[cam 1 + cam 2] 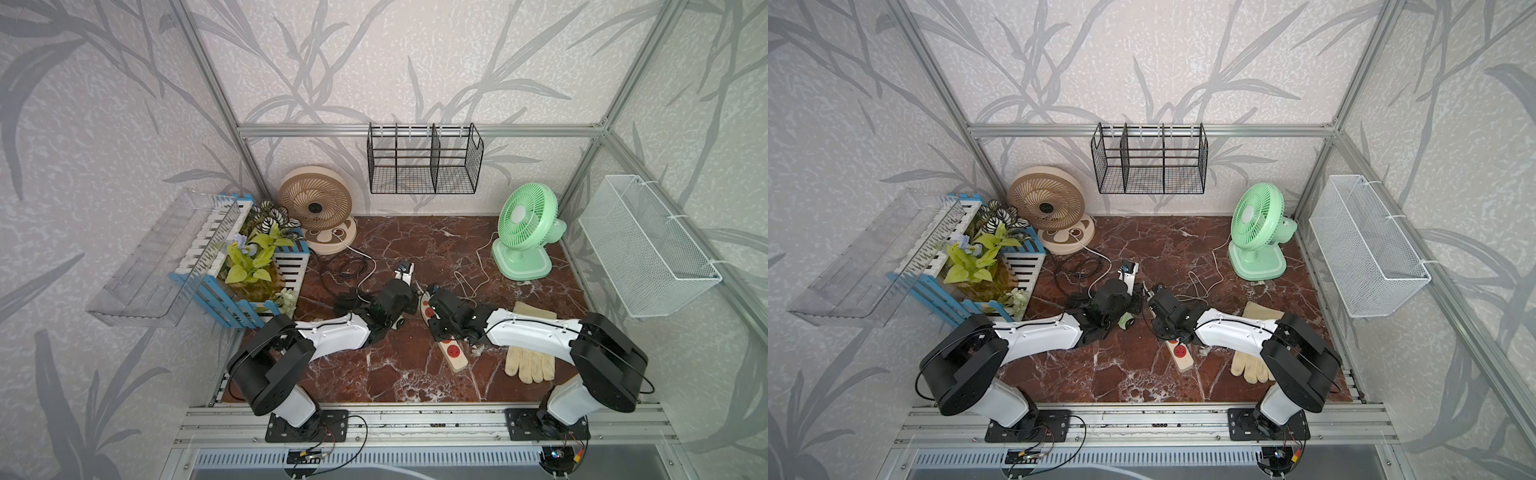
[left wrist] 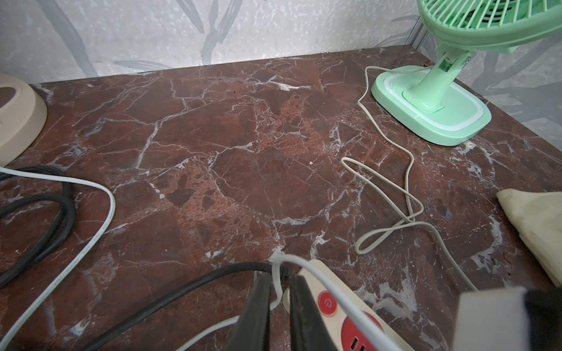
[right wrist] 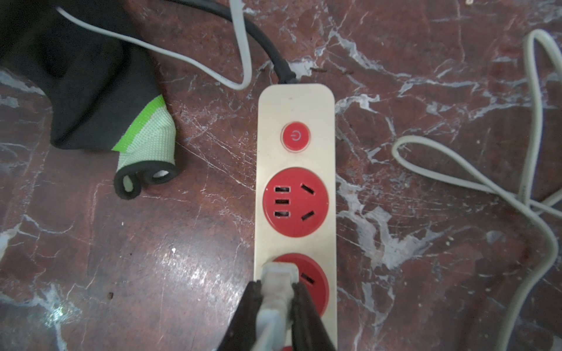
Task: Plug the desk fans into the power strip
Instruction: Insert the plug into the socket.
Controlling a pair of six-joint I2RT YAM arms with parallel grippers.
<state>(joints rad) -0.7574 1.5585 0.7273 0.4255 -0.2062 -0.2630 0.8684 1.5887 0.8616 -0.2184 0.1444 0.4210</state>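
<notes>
The cream power strip (image 3: 296, 106) (image 1: 459, 365) lies mid-table with round red sockets and a red button (image 3: 295, 136). My right gripper (image 3: 278, 285) is shut on a white plug (image 3: 278, 272), whose tip rests on the slot side of the second socket (image 3: 313, 282); how deep it sits is hidden. The green desk fan (image 1: 525, 224) (image 2: 431, 106) stands back right, and its white cable (image 2: 407, 182) loops toward my right gripper. My left gripper (image 2: 279, 278) is part open and empty above the strip's button end (image 2: 311, 287).
A beige fan (image 1: 316, 203) stands back left, its white cable and a coiled black cord (image 1: 349, 270) trailing toward my left arm. A black glove (image 3: 91, 76) lies left of the strip, a cream glove (image 1: 532, 357) to its right. A planter (image 1: 257, 266) fills the left side.
</notes>
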